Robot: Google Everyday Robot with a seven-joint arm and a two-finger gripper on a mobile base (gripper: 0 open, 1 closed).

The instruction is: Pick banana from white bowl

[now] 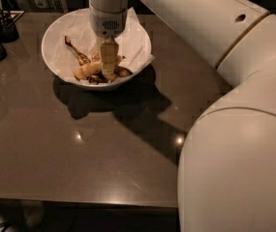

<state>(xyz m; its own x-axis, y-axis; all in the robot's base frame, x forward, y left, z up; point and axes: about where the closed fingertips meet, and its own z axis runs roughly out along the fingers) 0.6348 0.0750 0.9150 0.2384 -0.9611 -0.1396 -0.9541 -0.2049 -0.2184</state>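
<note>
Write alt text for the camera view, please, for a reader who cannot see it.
The gripper of a white robot arm hangs inside a large round white paper-lined bowl, right at a pale yellow-tan speckled banana. The bowl stands on a dark grey table.

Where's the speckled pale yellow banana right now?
Upper left in the camera view: the banana lies inside the paper-lined white bowl, the gripper at its right end.

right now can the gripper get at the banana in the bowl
Probably yes: the gripper is down inside the bowl, right at the banana, and nothing sits over it. Dark peel bits lie close beside, so the grasp may catch them.
</note>
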